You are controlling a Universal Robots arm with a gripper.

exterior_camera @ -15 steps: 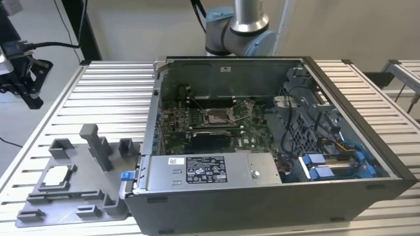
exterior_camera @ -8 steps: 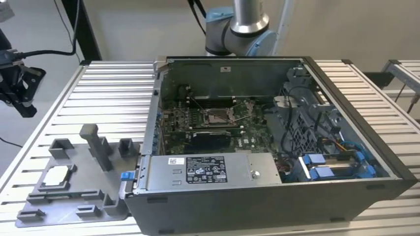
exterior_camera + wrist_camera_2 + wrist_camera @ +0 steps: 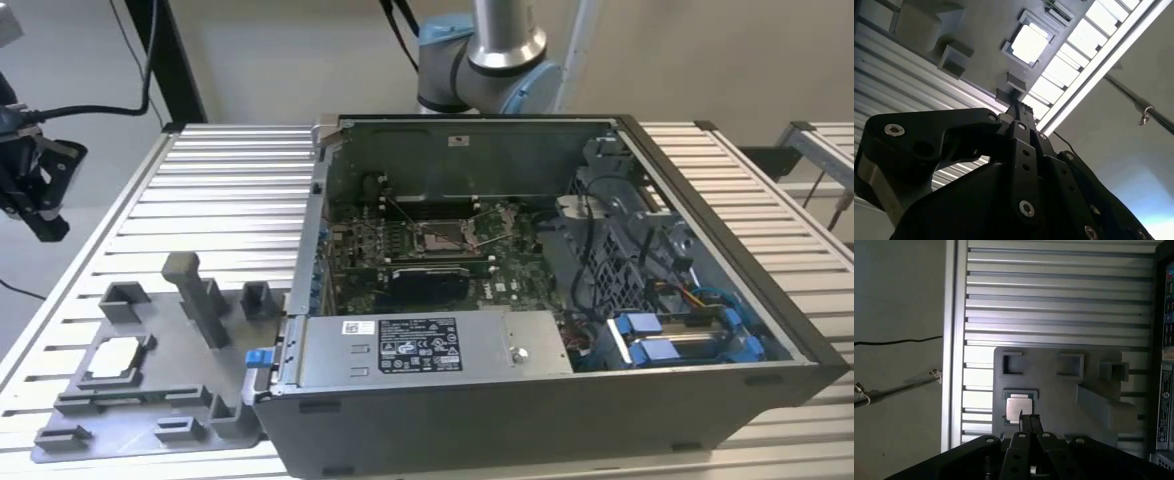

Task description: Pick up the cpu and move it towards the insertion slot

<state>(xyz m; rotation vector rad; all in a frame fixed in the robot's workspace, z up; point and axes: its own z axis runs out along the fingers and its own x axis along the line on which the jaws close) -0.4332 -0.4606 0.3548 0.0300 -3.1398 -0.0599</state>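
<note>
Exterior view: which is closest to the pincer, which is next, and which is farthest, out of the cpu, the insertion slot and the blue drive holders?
Measured from the pincer at the exterior view's left edge:
1. The cpu, lying in the grey tray on the exterior view's left.
2. The insertion slot, in the middle of the open computer case.
3. The blue drive holders, at the case's end on the exterior view's right.

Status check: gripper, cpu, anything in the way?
Gripper shut, empty, off the cpu. Cpu seated in grey tray. Insertion slot unobstructed; nothing in the way.
</note>
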